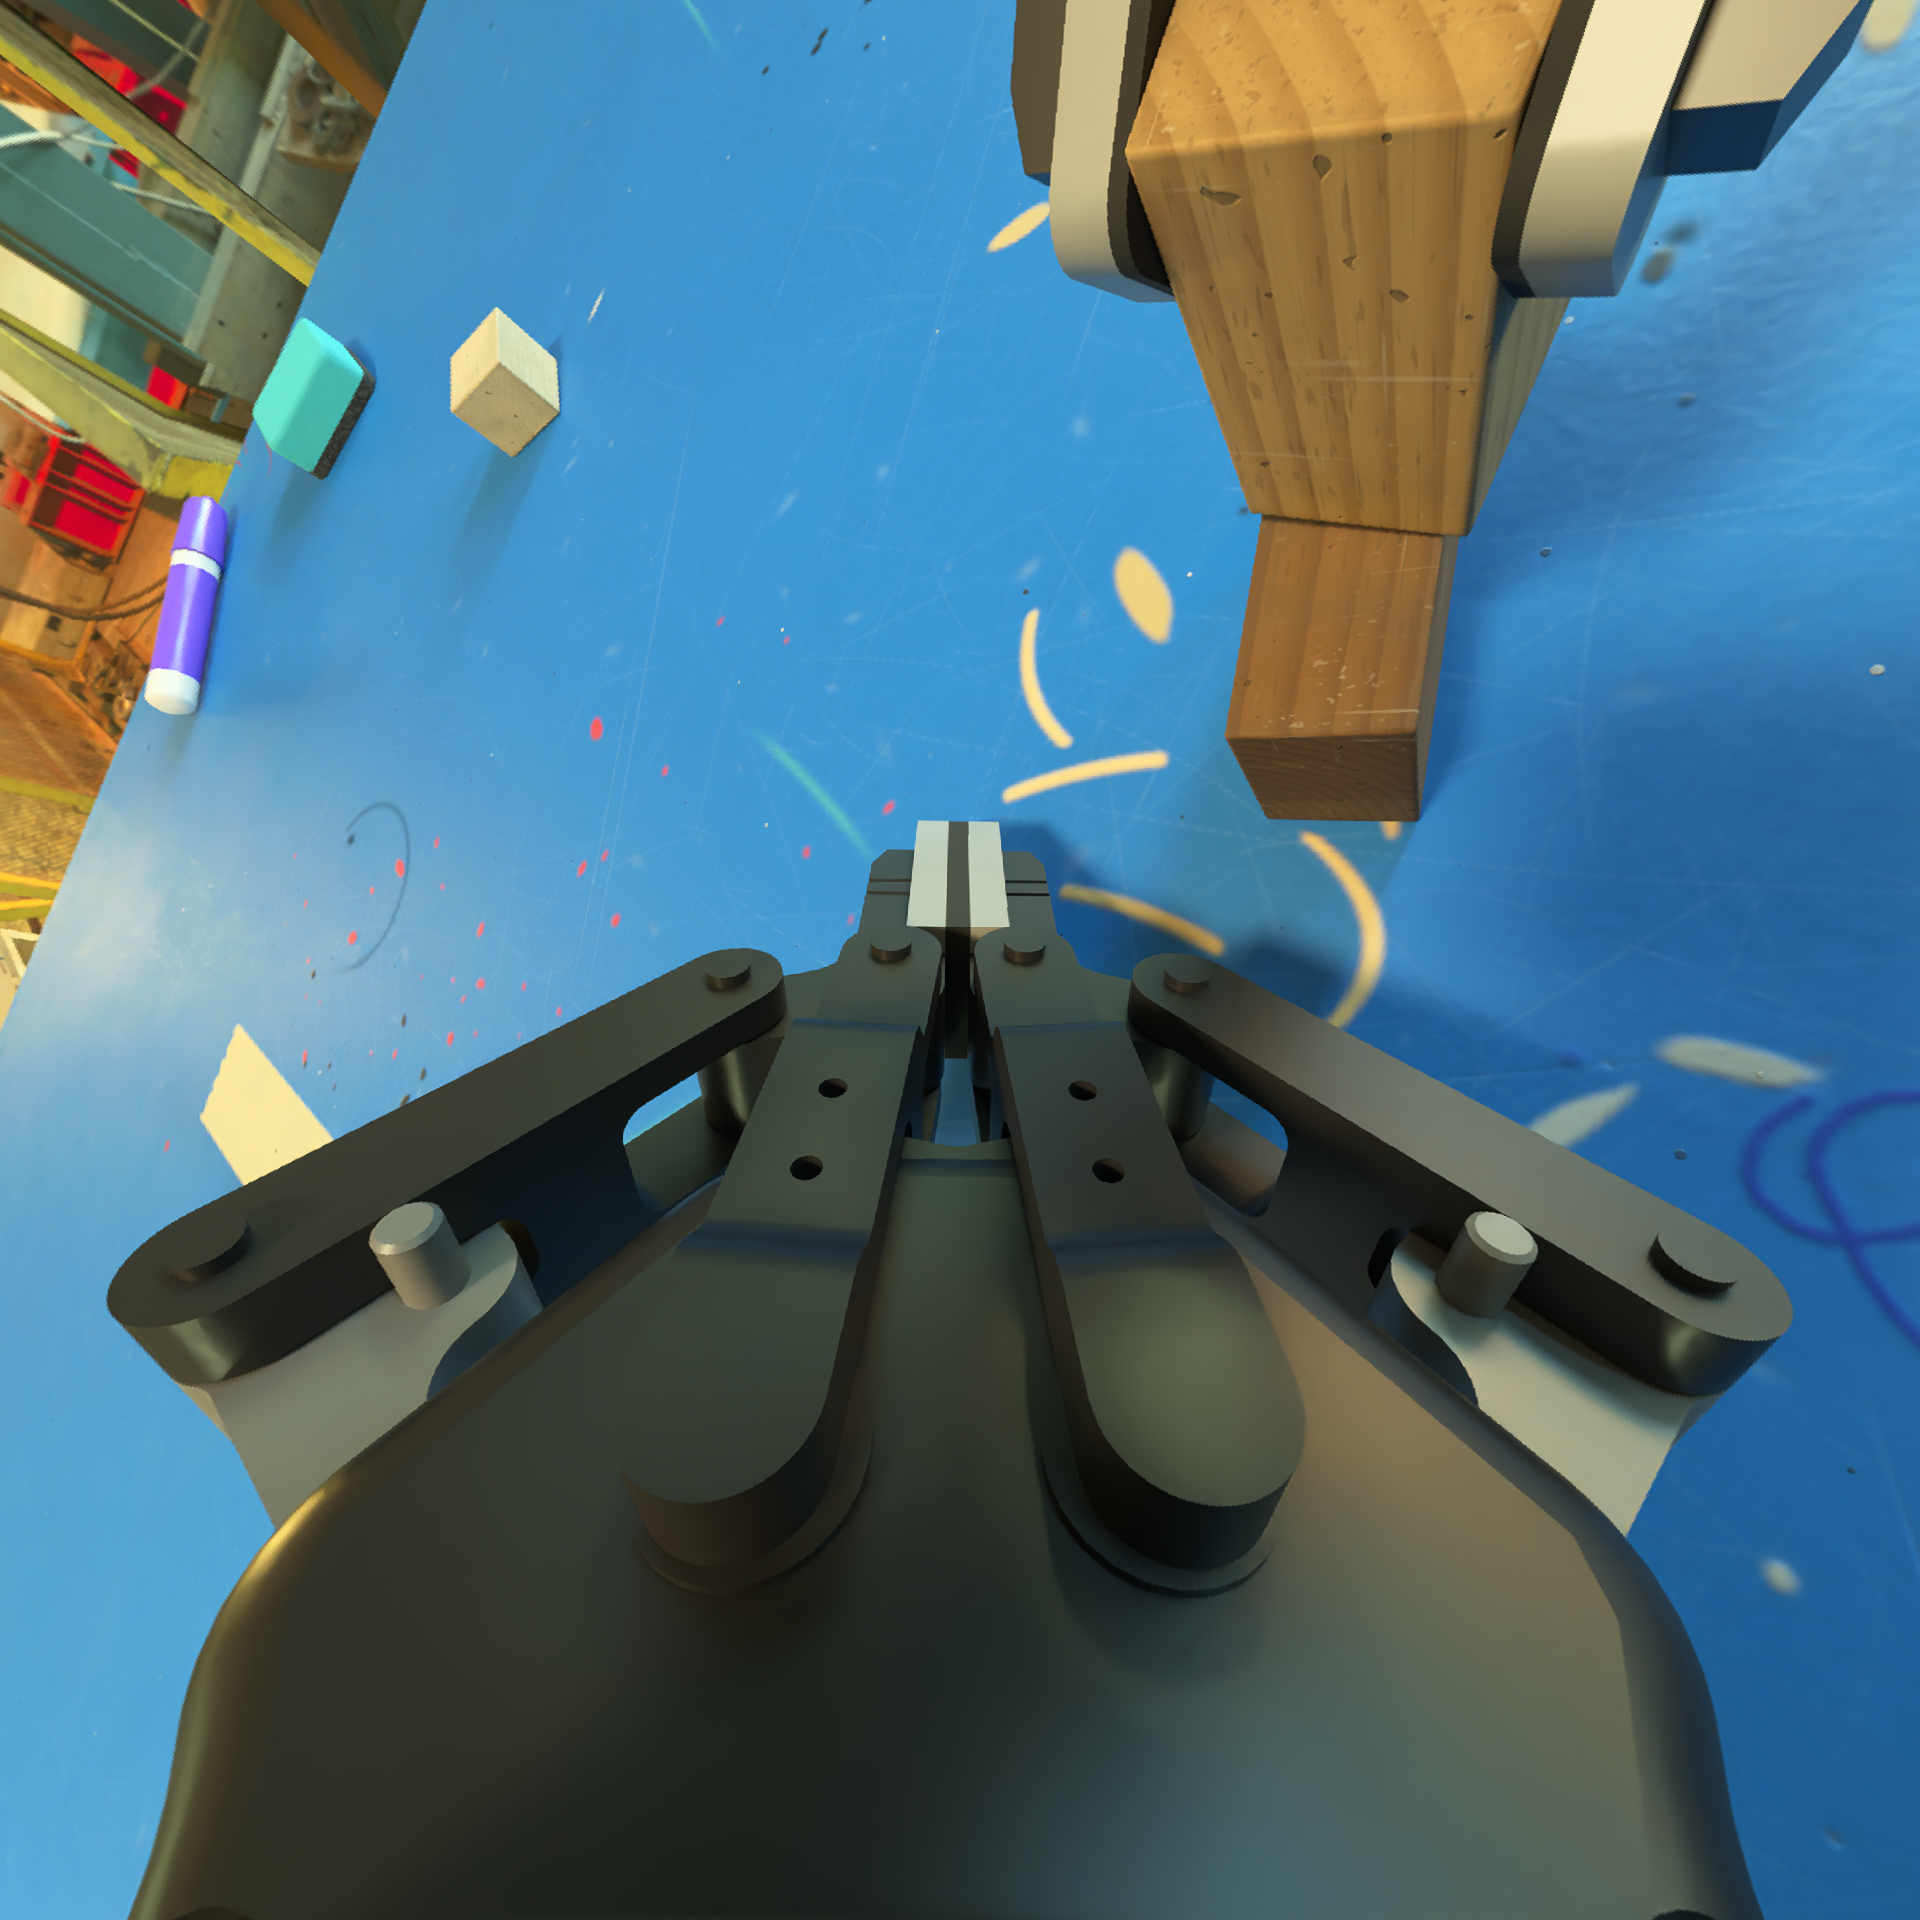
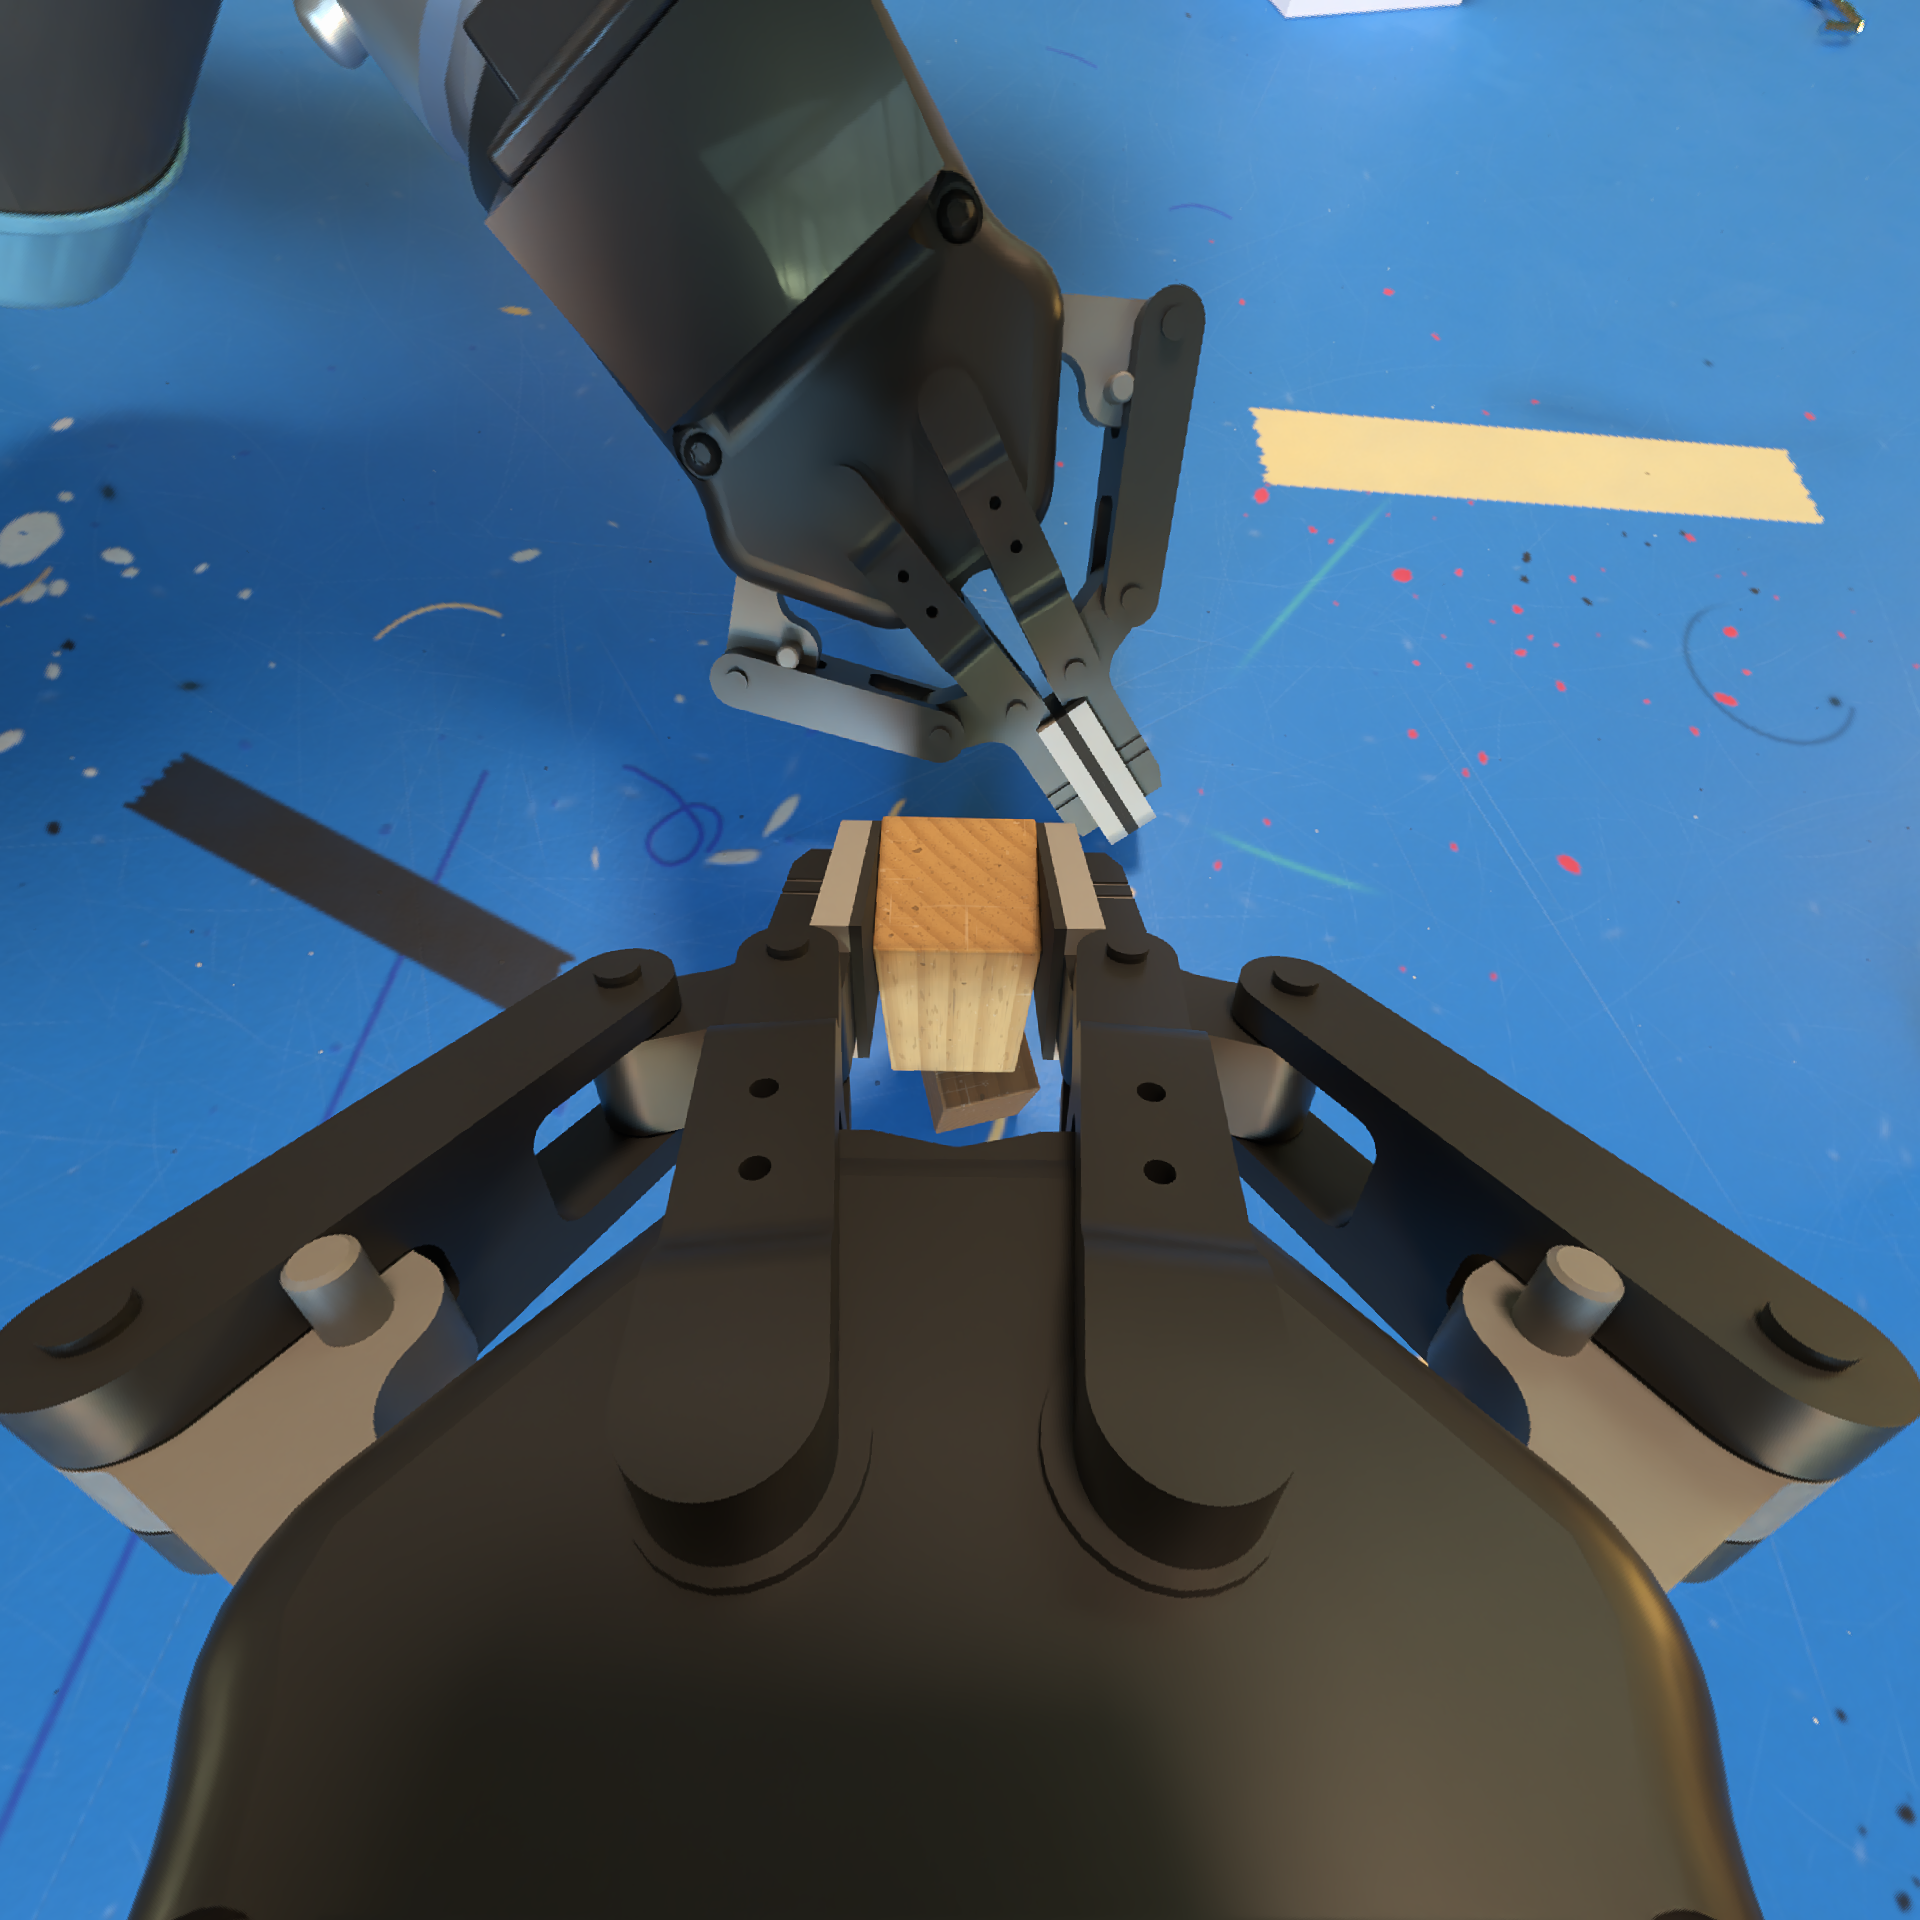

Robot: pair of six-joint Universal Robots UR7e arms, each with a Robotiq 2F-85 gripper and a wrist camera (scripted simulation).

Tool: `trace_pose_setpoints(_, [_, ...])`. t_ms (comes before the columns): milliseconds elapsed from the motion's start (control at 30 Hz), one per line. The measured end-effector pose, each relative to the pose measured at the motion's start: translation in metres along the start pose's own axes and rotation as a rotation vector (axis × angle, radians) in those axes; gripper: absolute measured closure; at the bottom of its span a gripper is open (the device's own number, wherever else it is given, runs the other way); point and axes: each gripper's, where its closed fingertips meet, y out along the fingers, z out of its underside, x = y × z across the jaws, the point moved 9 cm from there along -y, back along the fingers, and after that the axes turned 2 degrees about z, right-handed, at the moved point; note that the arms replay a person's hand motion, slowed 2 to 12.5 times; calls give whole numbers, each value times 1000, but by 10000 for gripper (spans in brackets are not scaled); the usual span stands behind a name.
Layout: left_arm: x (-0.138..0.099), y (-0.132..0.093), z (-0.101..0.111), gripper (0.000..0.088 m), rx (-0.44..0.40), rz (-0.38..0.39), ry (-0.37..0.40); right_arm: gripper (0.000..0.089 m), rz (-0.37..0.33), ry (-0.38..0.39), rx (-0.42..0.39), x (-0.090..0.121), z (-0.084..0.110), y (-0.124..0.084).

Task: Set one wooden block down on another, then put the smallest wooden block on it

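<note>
The right end effector [image 2: 958, 914] is clamped on a tall wooden block [image 1: 1340, 312] directly over a darker block [image 1: 1340, 665] on the blue bench [image 1: 831, 520]; contact is unclear. The left end effector [image 1: 958, 873] is closed and empty. The small pale cube [image 1: 505, 380], at ten o'clock, looks light and rigid; I would grip its flat opposite sides.

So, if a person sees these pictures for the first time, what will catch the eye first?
Probably the right gripper, shut on a light wooden block directly above a darker block on the blue table. Next, the left gripper, shut and empty, close beside them. A small pale cube lies apart, far left.
</note>
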Motion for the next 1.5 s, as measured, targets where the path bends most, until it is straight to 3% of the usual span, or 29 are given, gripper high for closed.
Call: trace_pose_setpoints(1500, [0,0,0,882,0,-2,1,645,-6,-18,-30,1,-1,3])
